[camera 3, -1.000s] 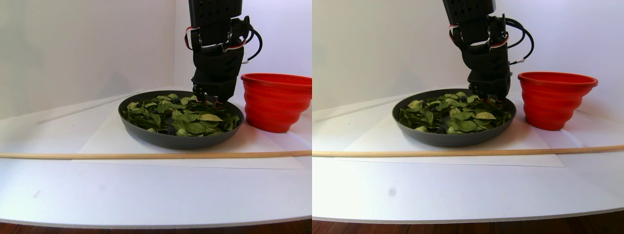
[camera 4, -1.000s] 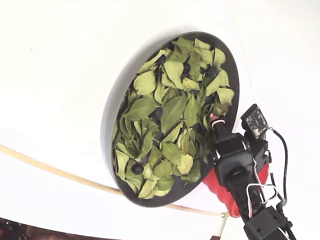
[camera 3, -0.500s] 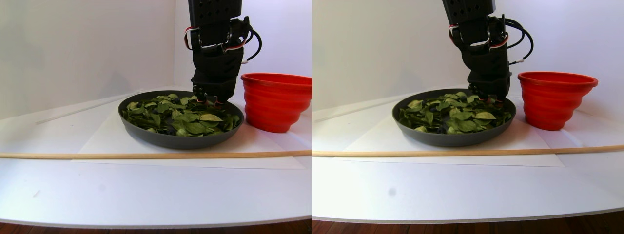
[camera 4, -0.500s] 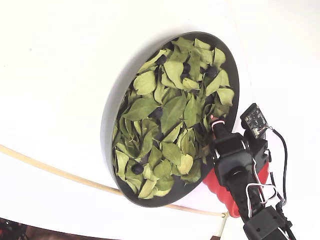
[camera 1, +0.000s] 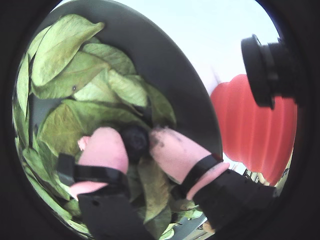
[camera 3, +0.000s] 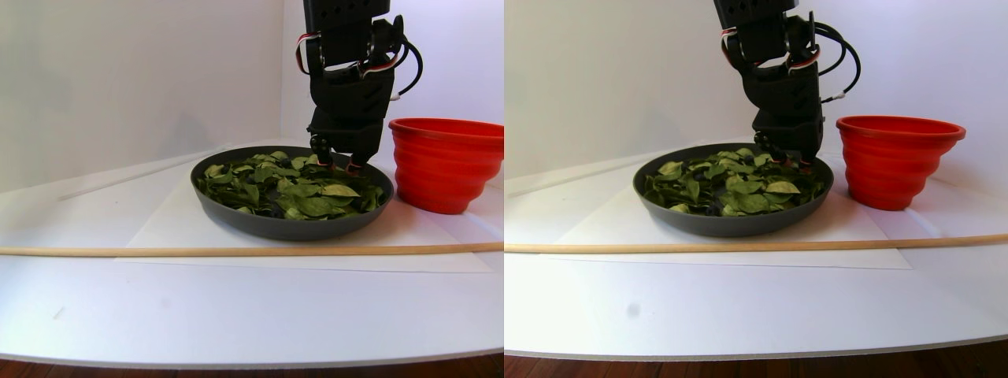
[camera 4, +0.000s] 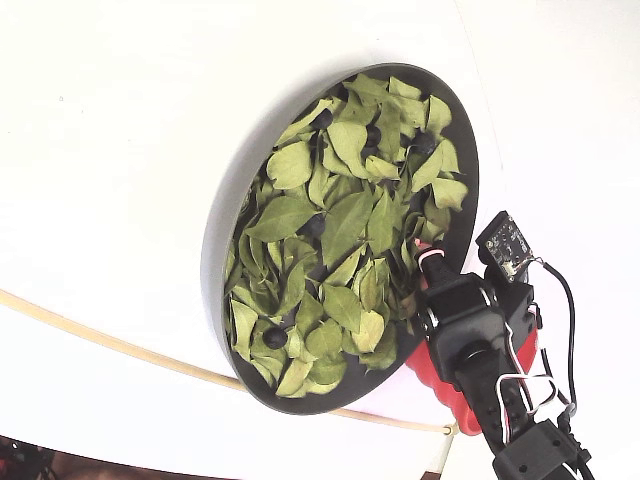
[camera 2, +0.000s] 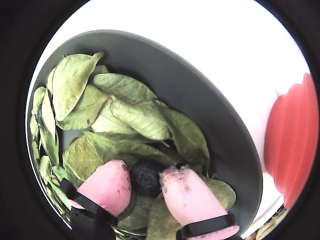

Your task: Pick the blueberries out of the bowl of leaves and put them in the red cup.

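We've got the gripper [camera 2: 148,181] pinching a blueberry [camera 2: 145,177] just inside the bowl [camera 2: 220,130] rim nearest the red cup [camera 2: 292,142], soft and squishable, so we'd squeeze its sides gently.

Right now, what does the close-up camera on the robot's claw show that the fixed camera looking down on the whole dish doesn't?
Only a wrist view shows a blueberry pinched between the gripper's pink fingertips.

Only the fixed view shows the whole bowl, several more dark berries among the leaves, and the wooden stick lying beside it.

Both show the green leaves, the grey bowl and part of the red cup.
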